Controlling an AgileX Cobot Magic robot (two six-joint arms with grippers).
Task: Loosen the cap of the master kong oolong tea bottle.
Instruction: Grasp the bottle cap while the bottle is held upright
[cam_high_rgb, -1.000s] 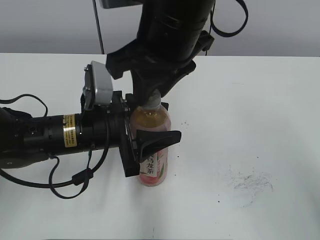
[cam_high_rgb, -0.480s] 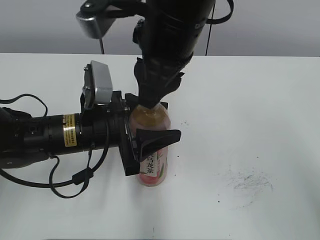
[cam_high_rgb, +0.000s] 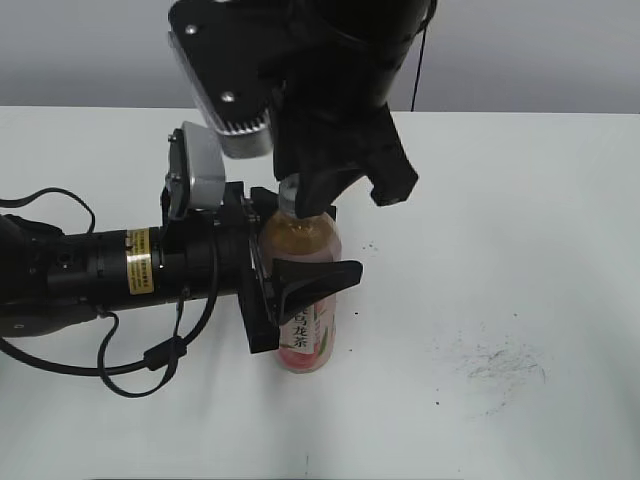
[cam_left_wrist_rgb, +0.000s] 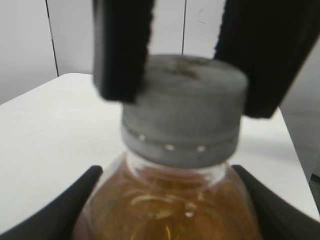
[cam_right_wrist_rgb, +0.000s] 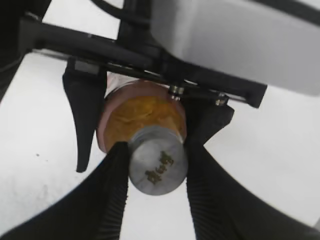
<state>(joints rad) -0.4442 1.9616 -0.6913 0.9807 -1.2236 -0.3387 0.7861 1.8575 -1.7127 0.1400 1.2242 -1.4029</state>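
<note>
The oolong tea bottle (cam_high_rgb: 305, 300) stands upright on the white table, amber tea above a pink label. My left gripper (cam_high_rgb: 300, 285) comes in from the left and is shut on the bottle's body; its black fingers flank the shoulder in the left wrist view (cam_left_wrist_rgb: 165, 200). My right gripper (cam_high_rgb: 300, 200) comes down from above and is shut on the grey-white cap (cam_right_wrist_rgb: 157, 167), one ribbed finger on each side. The cap (cam_left_wrist_rgb: 185, 107) also shows in the left wrist view, pinched between the right gripper's fingers. In the exterior view the cap is mostly hidden by the right gripper.
The white table (cam_high_rgb: 500, 220) stretches to the right. A patch of dark scribble marks (cam_high_rgb: 500, 365) lies at the right front. The left arm's black body and cables (cam_high_rgb: 90, 275) lie across the left side. A grey wall stands behind the table.
The right wrist has rotated about the cap; its grey camera housing swung round to the upper left and faces front. The bottle and left gripper have stayed in place.
</note>
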